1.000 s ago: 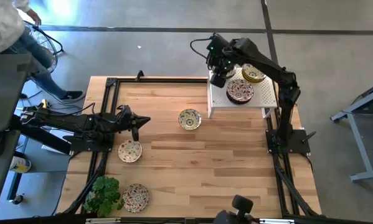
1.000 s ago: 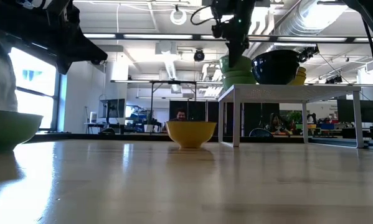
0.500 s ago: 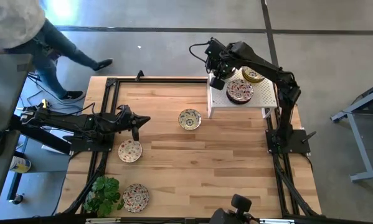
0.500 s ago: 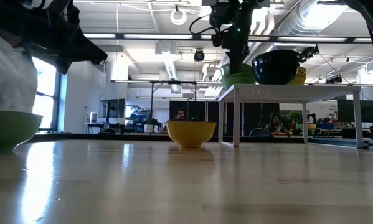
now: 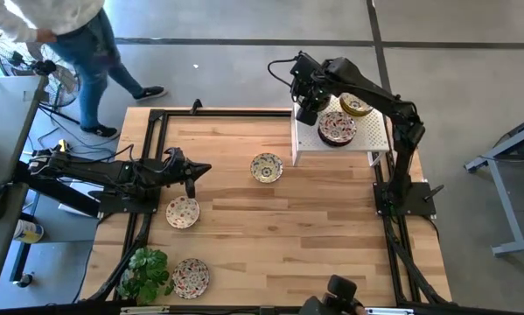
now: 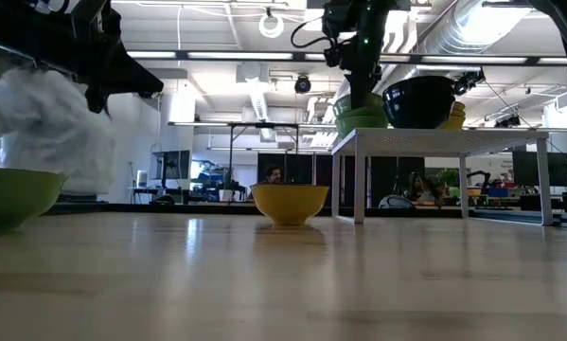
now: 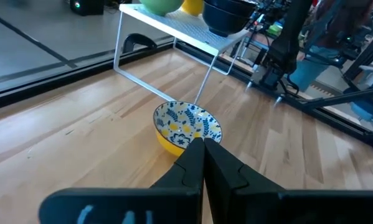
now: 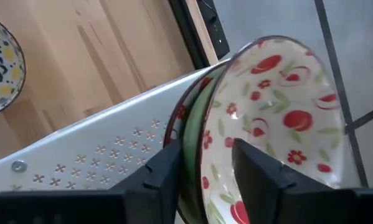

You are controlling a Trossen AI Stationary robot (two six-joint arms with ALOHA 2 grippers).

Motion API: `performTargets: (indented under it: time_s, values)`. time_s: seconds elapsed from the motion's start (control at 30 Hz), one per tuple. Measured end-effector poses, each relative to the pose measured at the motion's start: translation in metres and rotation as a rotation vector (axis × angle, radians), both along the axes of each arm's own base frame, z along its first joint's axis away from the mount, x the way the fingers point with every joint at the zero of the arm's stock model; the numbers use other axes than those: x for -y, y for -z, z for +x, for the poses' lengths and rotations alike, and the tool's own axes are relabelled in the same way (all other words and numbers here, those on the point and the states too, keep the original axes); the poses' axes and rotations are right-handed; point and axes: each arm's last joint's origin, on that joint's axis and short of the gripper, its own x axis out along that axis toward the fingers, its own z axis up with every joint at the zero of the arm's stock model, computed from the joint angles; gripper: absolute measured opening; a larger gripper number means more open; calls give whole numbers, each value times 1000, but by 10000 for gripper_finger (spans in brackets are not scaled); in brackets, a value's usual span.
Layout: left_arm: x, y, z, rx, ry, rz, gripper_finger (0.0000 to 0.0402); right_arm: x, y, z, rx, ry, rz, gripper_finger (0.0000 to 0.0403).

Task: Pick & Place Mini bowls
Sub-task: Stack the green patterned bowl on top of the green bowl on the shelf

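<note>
Releasing a mini bowl (image 8: 267, 118) onto the white stand (image 5: 377, 133): right gripper (image 8: 205, 158) fingers spread astride its rim. Next likely lift clear. Left gripper (image 7: 202, 163) pressed together, idle.

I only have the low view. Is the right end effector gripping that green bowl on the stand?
Observer: No. The right wrist view shows the right end effector open, with its fingers straddling the green bowl's rim.
Operator: How many bowls sit on the table?
Observer: Three in the high view: the middle bowl, the left bowl and the near-corner bowl.
Operator: And the left end effector?
Observer: The left end effector is shut and holds nothing.
</note>
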Motion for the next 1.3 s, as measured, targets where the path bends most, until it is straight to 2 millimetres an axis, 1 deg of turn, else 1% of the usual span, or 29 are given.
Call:
performTargets:
  time_s: [0.1, 0.23, 0.43, 0.53, 0.63, 0.77, 0.83, 0.93, 1.03, 1.13, 1.2, 1.3]
  values:
    - [0, -1, 0, 7, 10, -3, 0, -3, -7, -4, 22, 1, -4, 139]
    - [0, -1, 0, 7, 10, -3, 0, -9, -19, -12, 93, -13, 30, 138]
    - [0, -1, 0, 7, 11, -3, 0, -4, -23, -19, 169, 17, 102, 123]
    - [0, -1, 0, 7, 10, -3, 0, -2, -23, -20, 199, 11, 126, 102]
    - [0, -1, 0, 5, 10, -4, 0, -3, -29, -21, 227, 1, 104, 69]
    - [1, 1, 1, 5, 9, -40, 0, -10, -48, -27, 330, -34, 65, 13]
    - [1, 2, 4, -2, 26, -54, 0, -13, -56, -27, 415, -64, 77, 6]
    - [2, 4, 5, -20, 47, -59, 0, -24, -63, -17, 500, -143, 92, 13]
    - [3, 5, 4, -35, 62, -64, 0, -40, -64, -5, 539, -226, 127, 3]
    - [2, 1, 0, -115, 60, -63, 0, -55, -58, 14, 613, -303, 137, 4]
    - [1, -6, -4, -174, 51, -71, 0, -66, -49, 27, 671, -346, 159, 2]
    - [1, -13, -12, -285, 51, -95, 0, -84, -36, 40, 770, -397, 185, 2]
